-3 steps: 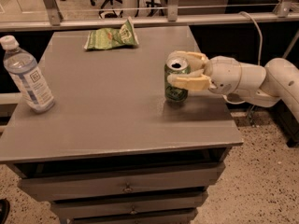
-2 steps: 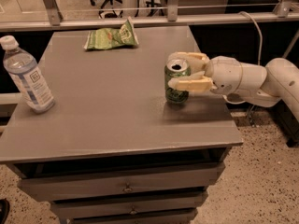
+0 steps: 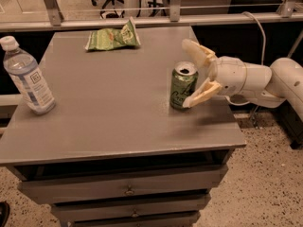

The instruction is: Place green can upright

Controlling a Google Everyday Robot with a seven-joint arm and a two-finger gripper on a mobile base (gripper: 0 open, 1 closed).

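End effector (image 3: pixel 186 74) spread wide beside upright green can (image 3: pixel 182 88), lower finger at its base

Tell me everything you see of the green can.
The small shiny green metal can, with pale lettering and a silver pull-tab top, stands upright on the grey table, near its edge. The robot's pale two-finger tool is open, with one finger on either side of the can. The lower finger seems to touch the can's base.

table (image 3: pixel 118 126) carries green can (image 3: pixel 183 86), bottle (image 3: pixel 27 77), bag (image 3: pixel 112 37); tool (image 3: pixel 185 73) beside.
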